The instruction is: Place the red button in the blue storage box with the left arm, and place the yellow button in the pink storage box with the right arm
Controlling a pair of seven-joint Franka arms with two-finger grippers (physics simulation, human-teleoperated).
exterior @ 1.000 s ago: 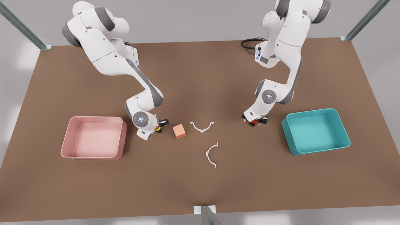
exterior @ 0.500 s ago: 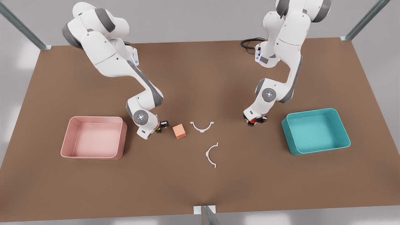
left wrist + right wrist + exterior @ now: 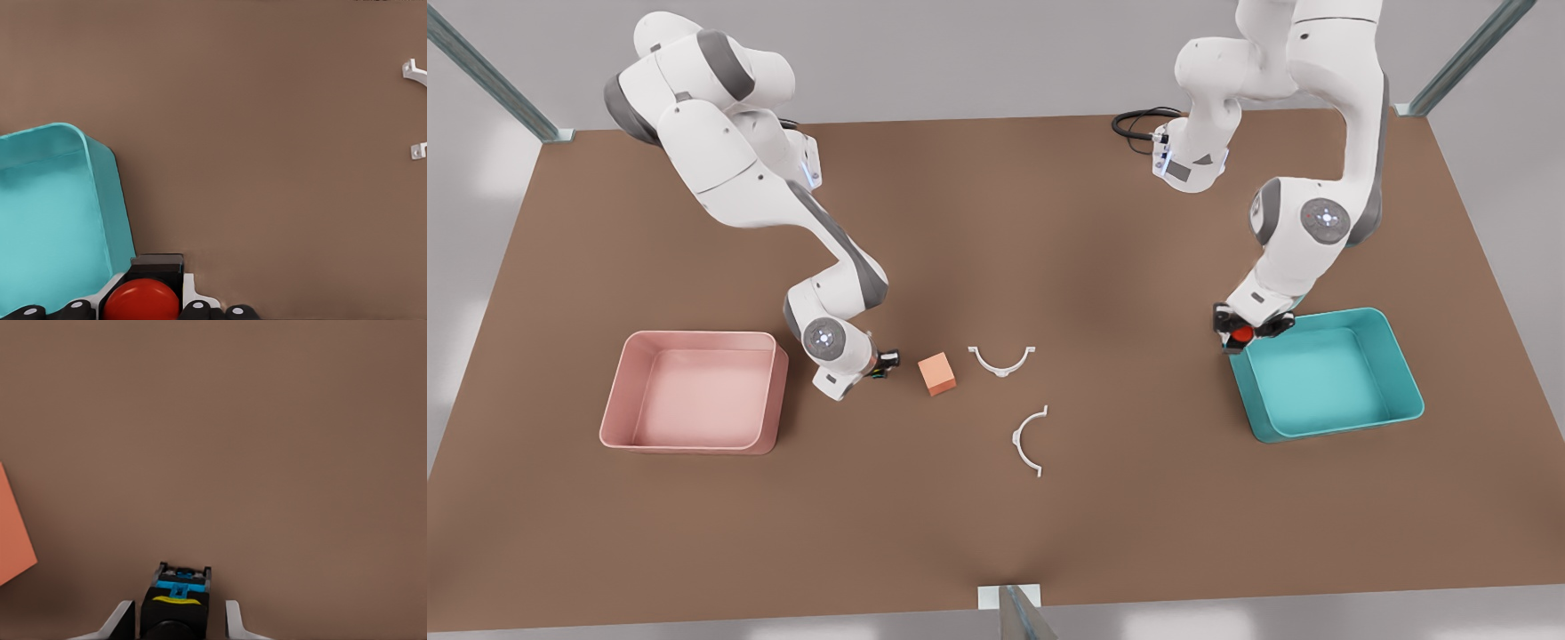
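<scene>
Left gripper point(image 3: 1250, 331): pinching the red button point(image 3: 1242, 335) between its fingers, raised above the table point(image 3: 996, 551), over the blue storage box's rim at the corner nearest table centre. In the left wrist view the red button point(image 3: 141, 300) sits clamped between the fingers, beside the box wall point(image 3: 107, 200).

Blue storage box point(image 3: 1400, 404): at the front view's right, at 3 o'clock from table centre.

Right gripper point(image 3: 882, 364): low near the table, closed on the yellow button point(image 3: 879, 370); in the right wrist view the button point(image 3: 175, 607) sits between the two finger pads point(image 3: 120, 621).

Pink storage box point(image 3: 627, 427): at 9 o'clock from the right gripper, near it.

Orange-pink cube point(image 3: 937, 373): at 3 o'clock from the right gripper, just beside.

Two white curved clips: one point(image 3: 1002, 363) at 3 o'clock from the cube, the other point(image 3: 1028, 441) at 5 o'clock from it.
</scene>
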